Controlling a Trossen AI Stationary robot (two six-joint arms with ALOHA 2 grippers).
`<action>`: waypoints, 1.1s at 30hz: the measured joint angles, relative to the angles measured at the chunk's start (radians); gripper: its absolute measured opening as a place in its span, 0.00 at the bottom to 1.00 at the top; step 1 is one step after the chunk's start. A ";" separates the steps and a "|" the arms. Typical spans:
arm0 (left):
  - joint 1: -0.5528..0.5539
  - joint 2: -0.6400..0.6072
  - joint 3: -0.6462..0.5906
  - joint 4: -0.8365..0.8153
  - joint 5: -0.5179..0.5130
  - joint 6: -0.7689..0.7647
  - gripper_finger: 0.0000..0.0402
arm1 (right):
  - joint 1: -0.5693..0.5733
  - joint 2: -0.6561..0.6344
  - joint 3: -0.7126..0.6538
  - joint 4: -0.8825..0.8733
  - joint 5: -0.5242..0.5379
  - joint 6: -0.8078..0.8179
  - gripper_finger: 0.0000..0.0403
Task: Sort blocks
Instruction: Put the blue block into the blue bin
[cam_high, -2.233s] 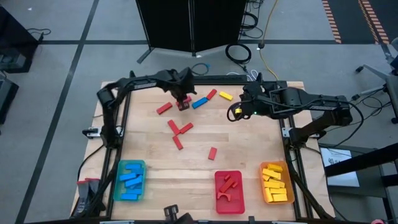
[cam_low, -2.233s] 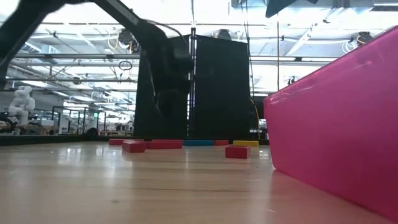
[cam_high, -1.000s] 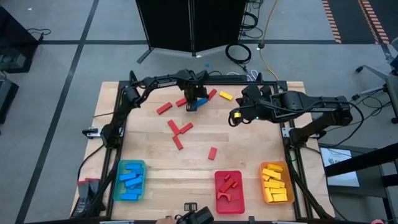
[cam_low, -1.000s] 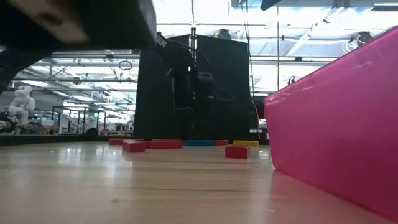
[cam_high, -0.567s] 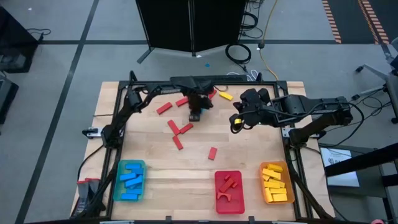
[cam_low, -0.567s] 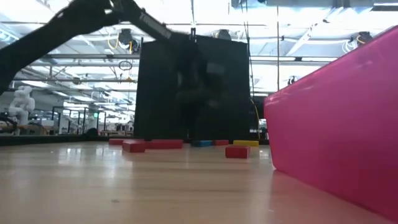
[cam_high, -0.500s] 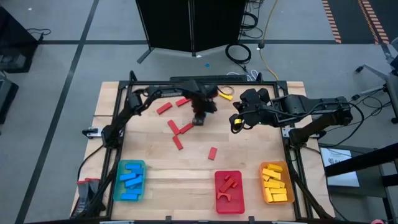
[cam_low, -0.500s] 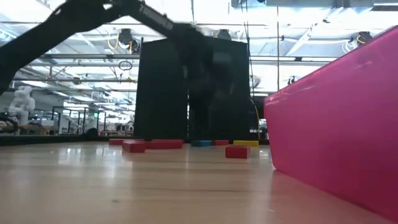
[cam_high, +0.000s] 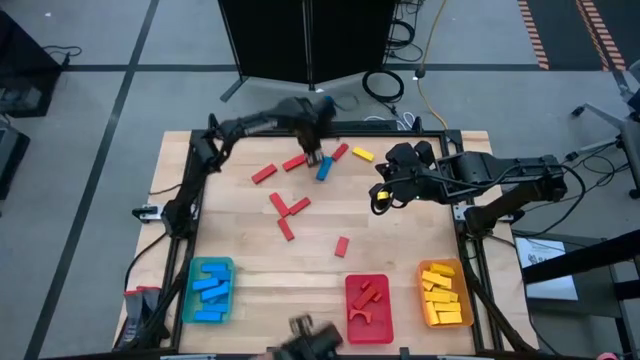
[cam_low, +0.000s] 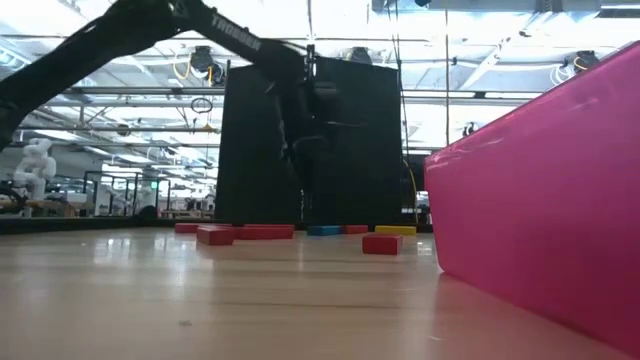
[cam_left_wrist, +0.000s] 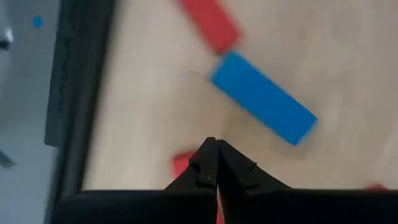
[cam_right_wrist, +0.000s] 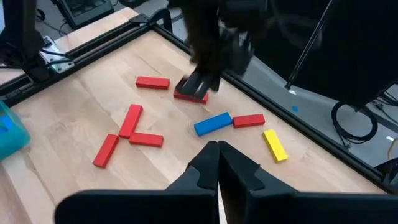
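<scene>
Since half a second ago, the left gripper (cam_high: 313, 150) has retreated toward the table's far edge, fingers pressed together on nothing, over a red block (cam_high: 294, 162). Just beside lies the small blue rectangular block (cam_high: 324, 168) (nudged, skewed). Grasping risks nudging neighbouring reds. Right gripper (cam_high: 380, 198) waits, pinched closed.
</scene>
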 joint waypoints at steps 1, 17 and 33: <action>0.032 0.000 0.001 0.016 0.022 -0.017 0.00 | 0.000 0.000 0.000 -0.002 0.000 -0.005 0.00; 0.085 0.095 0.001 0.140 0.244 -0.189 0.00 | -0.001 0.000 0.000 0.010 0.005 -0.015 0.00; 0.059 0.169 0.008 0.096 0.303 -0.241 0.00 | 0.000 0.000 0.000 0.015 -0.010 -0.011 0.00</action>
